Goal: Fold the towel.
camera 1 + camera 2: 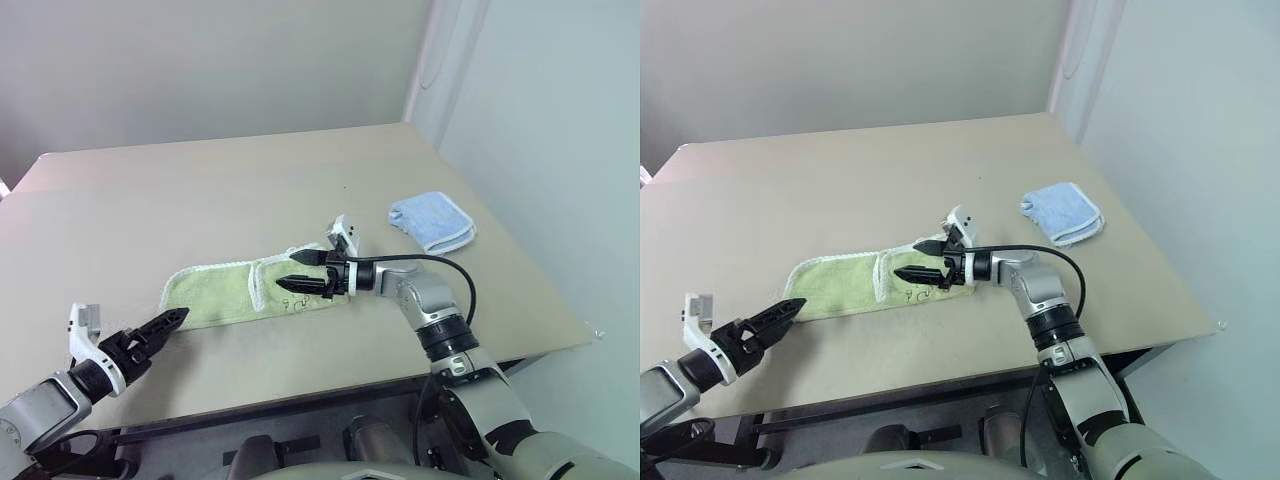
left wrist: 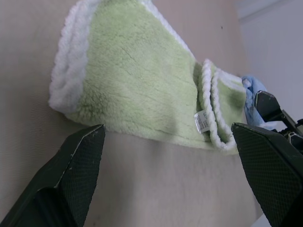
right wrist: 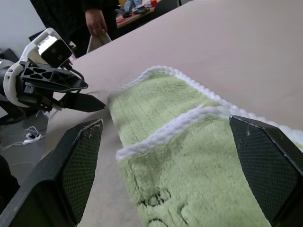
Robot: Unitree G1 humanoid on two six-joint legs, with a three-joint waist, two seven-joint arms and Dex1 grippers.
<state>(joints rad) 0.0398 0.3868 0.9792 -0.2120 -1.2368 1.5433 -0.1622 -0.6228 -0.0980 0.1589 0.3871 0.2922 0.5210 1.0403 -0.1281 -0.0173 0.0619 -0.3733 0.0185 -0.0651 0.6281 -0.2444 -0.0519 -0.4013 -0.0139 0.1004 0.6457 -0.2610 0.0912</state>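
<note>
The towel [image 1: 235, 292] hides its right end beneath the right gripper [image 1: 303, 271], and its black stitched motif [image 3: 158, 208] runs off the wrist picture's edge.

I see soft, even light, faint shadows under the towel [image 1: 240, 292], and blurred fingers [image 2: 75, 175] low in both wrist frames.

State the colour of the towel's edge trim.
White trim around the light green towel, clearest in the left wrist view.
</note>
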